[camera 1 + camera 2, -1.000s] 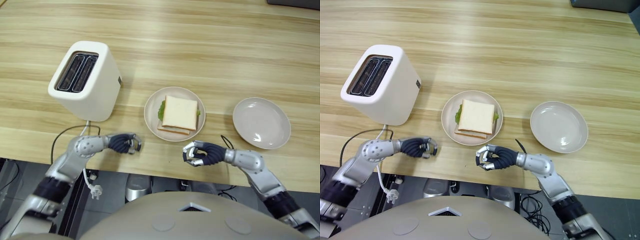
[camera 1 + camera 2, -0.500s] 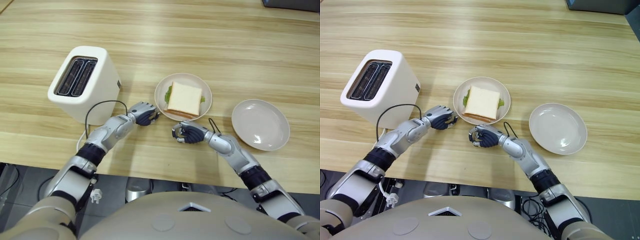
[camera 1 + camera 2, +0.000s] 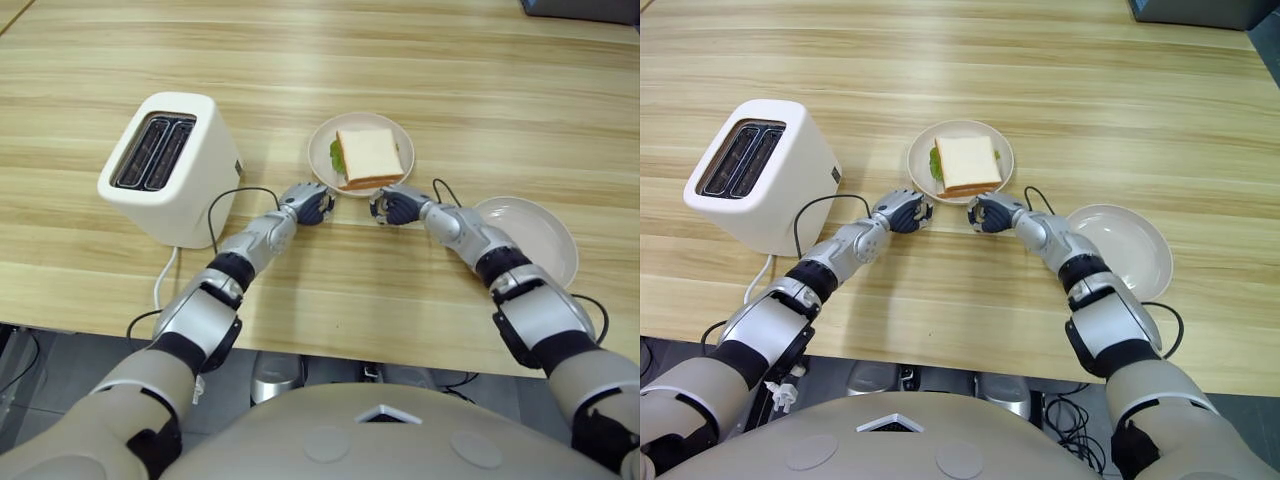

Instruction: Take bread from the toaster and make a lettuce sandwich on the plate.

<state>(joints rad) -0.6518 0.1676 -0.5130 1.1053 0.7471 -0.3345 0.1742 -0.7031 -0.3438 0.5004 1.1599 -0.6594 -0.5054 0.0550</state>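
Seeing sandwich (image 3: 370,156) with lettuce (image 3: 336,155) lying on plate (image 3: 320,150), right of toaster (image 3: 170,165), slots looking empty. Judging making part done, maybe only pulling hands back remaining. Curling fingers of left hand (image 3: 308,203) and right hand (image 3: 397,207) just beside near rim of plate, pinching nothing. Finding no writing to read.

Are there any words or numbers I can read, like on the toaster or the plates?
No text can be read anywhere.
Toaster: a small dark mark on its side, too small to read.
Sandwich plate, sandwich, empty plate, table: no writing on them.
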